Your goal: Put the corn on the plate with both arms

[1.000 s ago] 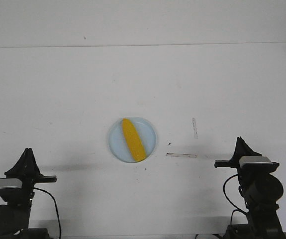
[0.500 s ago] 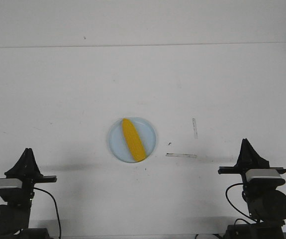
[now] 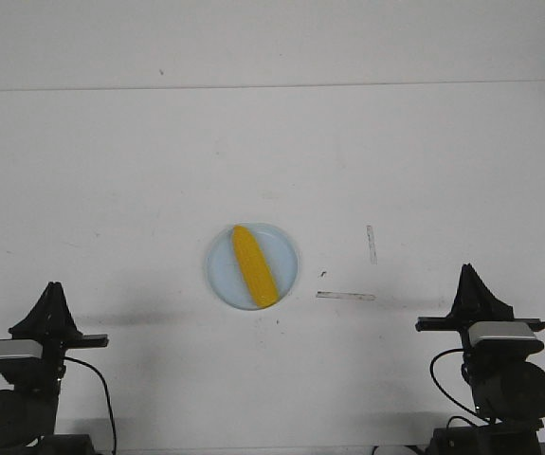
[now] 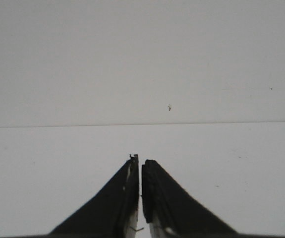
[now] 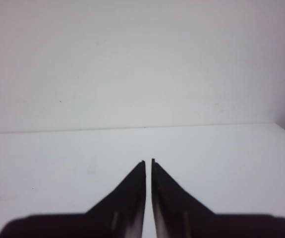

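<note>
Yellow corn [image 3: 253, 266] lies on the pale blue plate [image 3: 286, 256], near the middle of the table [image 3: 111, 171]. I see its long axis going from the far side of the plate toward the near side, a little slanted to my right as it comes nearer. The far end is narrower and the near end reaches the plate's rim. The table is white and matte, with some small dark specks and two thin grey marks [image 3: 345, 296] right of the plate. Behind it stands a plain white wall [image 3: 253, 43]. My left gripper [image 4: 140, 166] and right gripper [image 5: 148, 163] are both closed to a thin slit, holding nothing, near the table's front edge, well apart from the plate.
</note>
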